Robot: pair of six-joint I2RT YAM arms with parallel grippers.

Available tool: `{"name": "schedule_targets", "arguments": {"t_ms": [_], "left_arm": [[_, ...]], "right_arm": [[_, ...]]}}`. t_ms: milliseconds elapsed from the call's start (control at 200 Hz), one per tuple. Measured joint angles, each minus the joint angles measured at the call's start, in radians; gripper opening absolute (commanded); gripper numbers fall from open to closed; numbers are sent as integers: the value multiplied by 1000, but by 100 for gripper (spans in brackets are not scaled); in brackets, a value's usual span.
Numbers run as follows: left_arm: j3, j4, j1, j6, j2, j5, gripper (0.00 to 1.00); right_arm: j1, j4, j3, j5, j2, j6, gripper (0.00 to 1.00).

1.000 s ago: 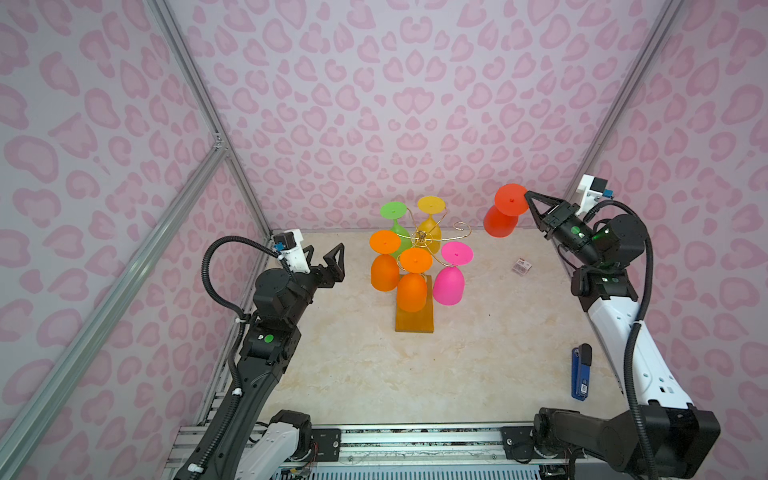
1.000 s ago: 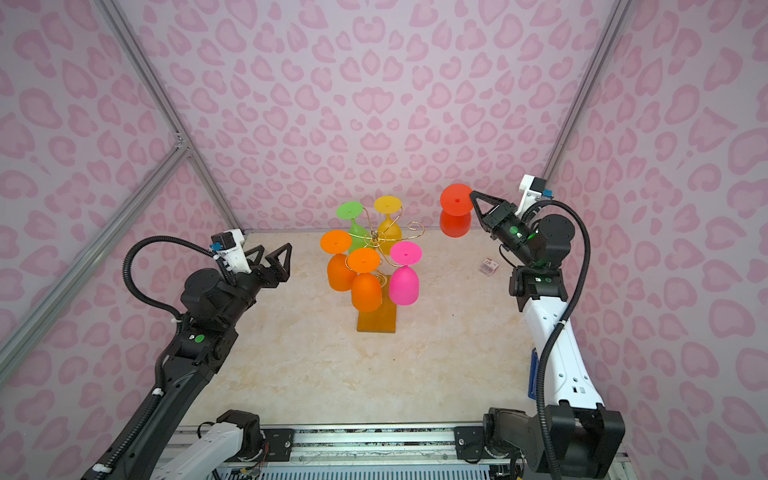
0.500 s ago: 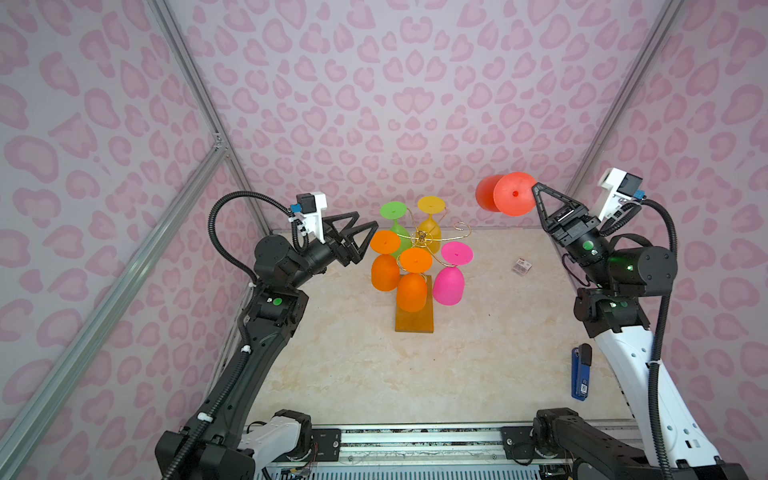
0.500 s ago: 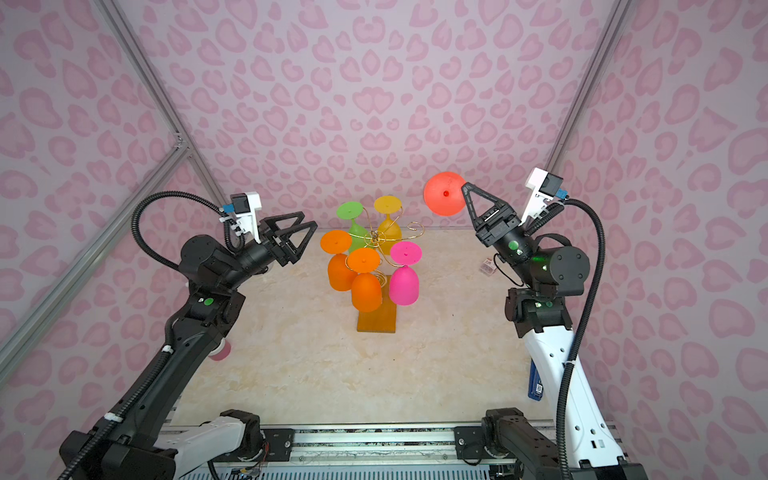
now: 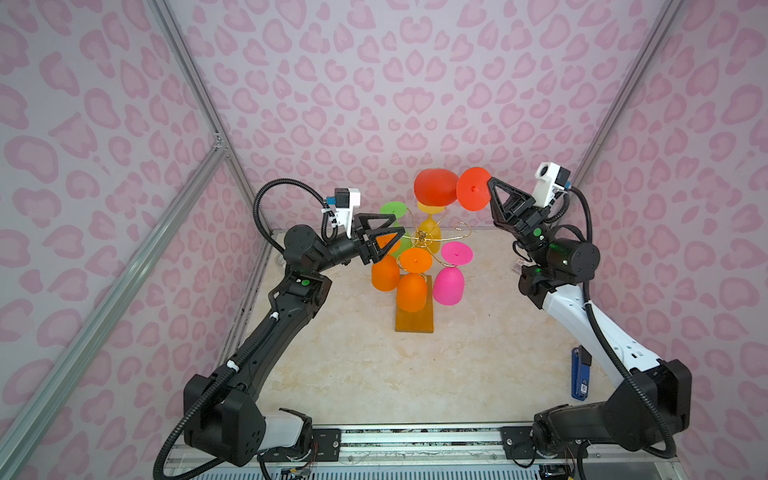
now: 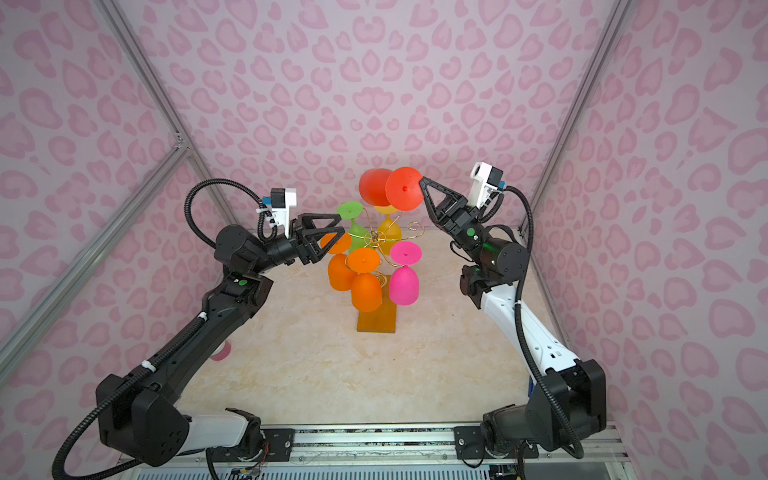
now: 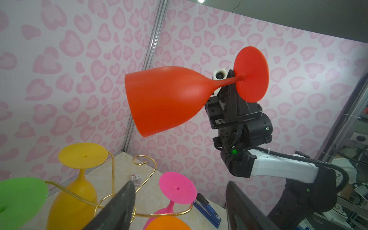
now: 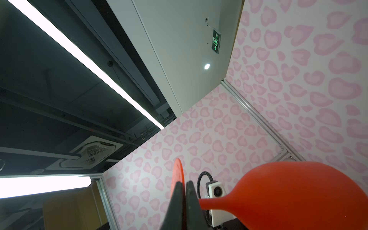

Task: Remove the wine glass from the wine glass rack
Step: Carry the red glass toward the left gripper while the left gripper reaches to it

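The red wine glass (image 5: 435, 187) (image 6: 372, 187) hangs in the air on its side above the wine glass rack (image 5: 422, 239) (image 6: 376, 322), free of the gold wire arms. My right gripper (image 5: 490, 180) (image 6: 422, 179) (image 8: 185, 182) is shut on its stem, right by the round foot (image 7: 251, 74). The bowl (image 7: 165, 99) (image 8: 288, 197) points away from that gripper. My left gripper (image 5: 392, 239) (image 6: 343, 222) (image 7: 179, 189) is open at the rack's left side, level with the wire arms (image 7: 143, 163), with nothing between its fingers.
Green (image 5: 392, 210), yellow (image 5: 430, 232), pink (image 5: 449, 284) and two orange glasses (image 5: 411, 291) hang bowl-down on the rack, which stands on an amber base (image 5: 414, 322). A blue stapler (image 5: 580, 374) and a small box (image 5: 517, 266) lie at the right. A pink object (image 6: 220, 351) peeks out under my left arm.
My right gripper has carried the red glass up and leftward to above the rack, tipping it onto its side. My left arm has risen and reached in to the rack, its jaws narrowing a little.
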Motion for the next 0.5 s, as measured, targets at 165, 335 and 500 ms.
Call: {"name": "schedule_targets", "arguments": {"t_ms": [165, 335, 500], "left_arm": [[-3, 80, 0, 0, 33, 25, 72], [-2, 156, 1, -8, 63, 26, 74], [2, 197, 1, -13, 79, 24, 75]], "right_arm": [[20, 141, 11, 15, 51, 123, 0], [33, 212, 2, 22, 63, 198, 0], [42, 240, -32, 22, 60, 224, 0]]}}
